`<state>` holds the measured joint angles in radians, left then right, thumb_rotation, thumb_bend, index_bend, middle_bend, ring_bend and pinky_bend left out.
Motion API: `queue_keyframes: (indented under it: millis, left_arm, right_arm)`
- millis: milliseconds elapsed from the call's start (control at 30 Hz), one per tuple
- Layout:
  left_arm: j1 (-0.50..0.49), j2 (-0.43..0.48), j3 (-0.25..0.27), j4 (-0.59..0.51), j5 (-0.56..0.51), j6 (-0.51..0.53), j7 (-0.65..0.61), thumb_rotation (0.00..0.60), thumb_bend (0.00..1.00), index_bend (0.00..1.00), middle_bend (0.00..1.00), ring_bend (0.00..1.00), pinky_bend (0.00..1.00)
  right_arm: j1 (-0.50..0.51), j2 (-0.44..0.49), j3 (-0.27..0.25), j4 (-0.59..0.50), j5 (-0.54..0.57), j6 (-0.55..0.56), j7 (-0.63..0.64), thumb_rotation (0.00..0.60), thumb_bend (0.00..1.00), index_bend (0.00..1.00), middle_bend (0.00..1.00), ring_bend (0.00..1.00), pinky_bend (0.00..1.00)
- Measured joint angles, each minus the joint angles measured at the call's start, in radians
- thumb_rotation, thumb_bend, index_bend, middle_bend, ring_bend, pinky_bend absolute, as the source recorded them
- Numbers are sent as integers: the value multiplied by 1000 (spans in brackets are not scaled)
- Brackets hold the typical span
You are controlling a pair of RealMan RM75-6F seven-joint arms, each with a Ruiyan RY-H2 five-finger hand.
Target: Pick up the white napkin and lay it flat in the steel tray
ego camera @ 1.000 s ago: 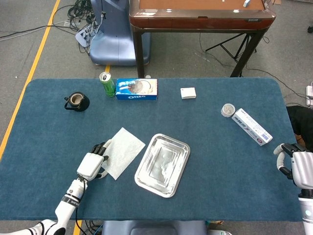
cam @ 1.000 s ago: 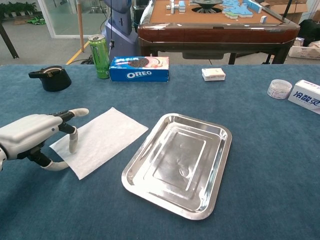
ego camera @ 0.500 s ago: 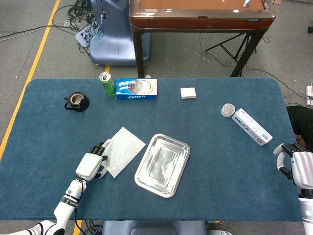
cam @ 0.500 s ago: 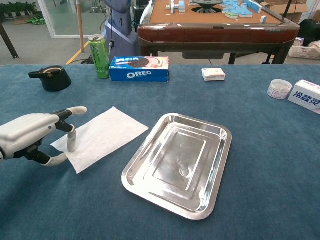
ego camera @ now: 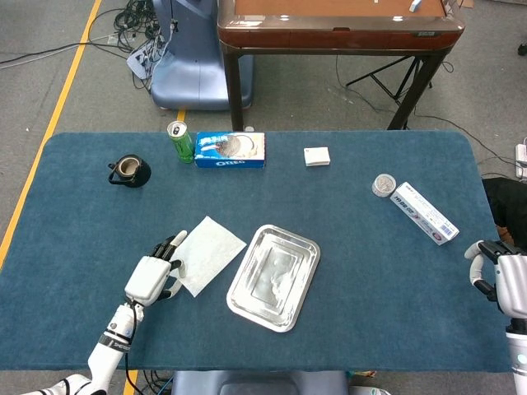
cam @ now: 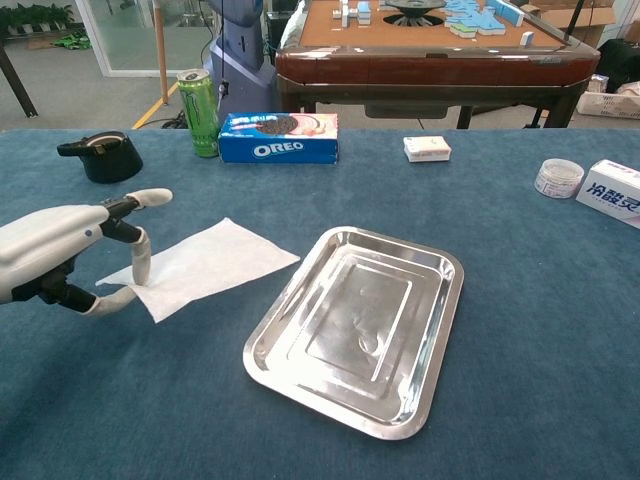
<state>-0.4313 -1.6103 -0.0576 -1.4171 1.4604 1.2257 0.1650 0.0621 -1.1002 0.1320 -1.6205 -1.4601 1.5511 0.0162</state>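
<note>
My left robot hand (cam: 62,258) pinches the near-left corner of the white napkin (cam: 205,265), other fingers spread. The napkin lies on the counter (ego camera: 370,271), just left of the steel tray (cam: 360,325), long axis running from my hand toward the Oreo box (cam: 278,137). The tray holds nothing. My right robot hand (ego camera: 504,280) is cut off at the frame edge; its grip state is unreadable.

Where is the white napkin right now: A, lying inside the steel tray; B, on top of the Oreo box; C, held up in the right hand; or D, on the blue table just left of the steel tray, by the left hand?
D: the white napkin lies on the table beside the steel tray, at the left hand.
</note>
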Motion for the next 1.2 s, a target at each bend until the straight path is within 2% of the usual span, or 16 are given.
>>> queue_keyframes:
  millis: [233, 400, 633, 1200]
  left_arm:
    - [4, 43, -18, -156, -48, 8, 181, 600, 396, 597, 0, 0, 163]
    - [3, 63, -41, -237, -137, 1, 292, 600, 396, 600, 0, 0, 163]
    - [-13, 83, -91, -263, -213, -14, 304, 600, 396, 605, 0, 0, 163]
    - [-93, 90, -169, -381, -225, -1, 351, 600, 396, 610, 0, 0, 172]
  right_arm:
    - [-9, 7, 5, -10, -7, 24, 36, 600, 694, 554, 569, 449, 560]
    - [-17, 16, 10, -14, -12, 43, 33, 600, 694, 555, 569, 450, 560]
    - [-18, 21, 13, -13, -10, 44, 30, 600, 695, 555, 569, 450, 560]
    - [-20, 23, 14, -13, -8, 43, 31, 600, 694, 555, 569, 450, 560]
